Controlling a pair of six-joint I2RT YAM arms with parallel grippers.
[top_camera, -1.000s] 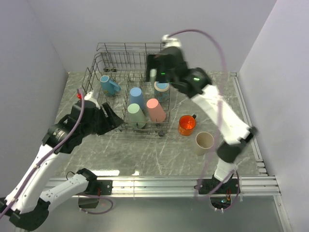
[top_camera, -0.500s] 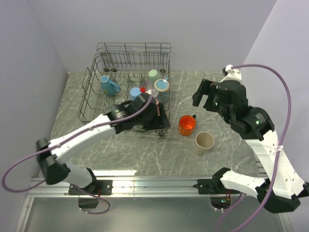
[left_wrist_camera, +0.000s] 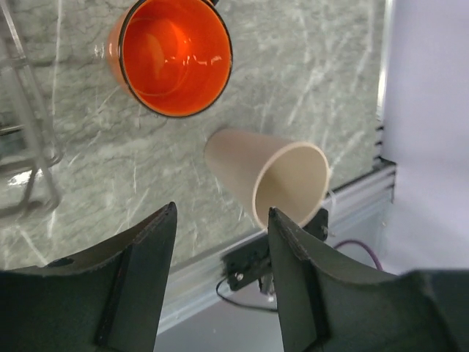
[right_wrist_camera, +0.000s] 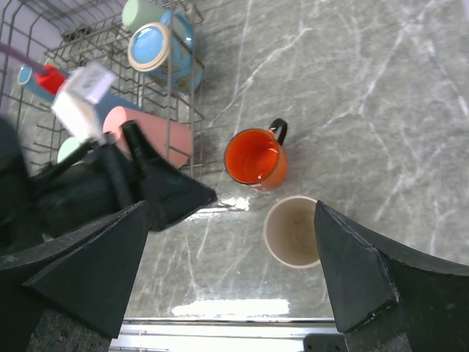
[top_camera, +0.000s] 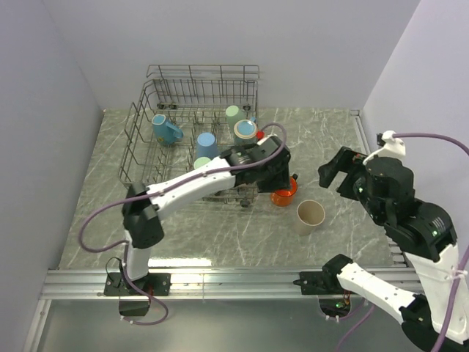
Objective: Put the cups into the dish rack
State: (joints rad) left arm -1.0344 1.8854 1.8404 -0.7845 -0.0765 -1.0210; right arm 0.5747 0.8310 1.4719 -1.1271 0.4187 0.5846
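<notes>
Here the left gripper, jaws released and empty, hovers over the orange mug and beige cup on the surface beside the dish rack; next, lower and clench on one, probably the orange; right gripper likewise released.

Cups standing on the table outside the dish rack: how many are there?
2. The orange mug stands just right of the dish rack, at its front corner; the beige cup stands beside it, toward the near edge. The left arm could be hiding another by that corner.
</notes>
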